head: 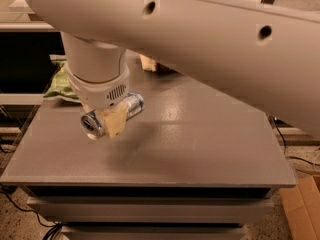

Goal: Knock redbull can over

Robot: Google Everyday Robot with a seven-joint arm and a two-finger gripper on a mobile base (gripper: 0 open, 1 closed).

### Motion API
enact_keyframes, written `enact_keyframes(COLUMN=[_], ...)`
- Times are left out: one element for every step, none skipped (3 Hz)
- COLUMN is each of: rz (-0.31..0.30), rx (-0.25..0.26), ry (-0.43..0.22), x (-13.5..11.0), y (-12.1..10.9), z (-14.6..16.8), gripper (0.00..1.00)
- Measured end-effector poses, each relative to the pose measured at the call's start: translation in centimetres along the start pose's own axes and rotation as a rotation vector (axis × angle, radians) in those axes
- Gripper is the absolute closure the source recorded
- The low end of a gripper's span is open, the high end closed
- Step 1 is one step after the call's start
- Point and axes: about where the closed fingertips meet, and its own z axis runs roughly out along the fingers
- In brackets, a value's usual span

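The redbull can (131,105), silver and blue, lies on its side between the tan fingers (116,124) of my gripper (107,121), its silver end (91,126) pointing front left. The gripper hangs from the white wrist over the left part of the grey table (200,149) and is shut on the can. The can seems to be held slightly above the tabletop, with a shadow under it. The far finger is hidden behind the can and wrist.
A green snack bag (56,82) lies at the table's back left, partly behind the wrist. A brown-and-yellow snack bag (149,64) shows at the back under the big white arm (210,39). A cardboard box (303,209) stands on the floor at the lower right.
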Motion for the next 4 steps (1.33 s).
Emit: enact_keyframes(rz=[0.054,0.128,0.204,0.246], rx=[-0.066,-0.109,-0.128,-0.141], ry=[-0.019,-0.048,-0.087,-0.120], x=[-0.5,-0.9,-0.9,-1.0], y=[-0.1,-0.5,-0.9,-1.1], z=[1.3,2.7,3.7,4.4], gripper=[1.00,1.00,1.00,1.00])
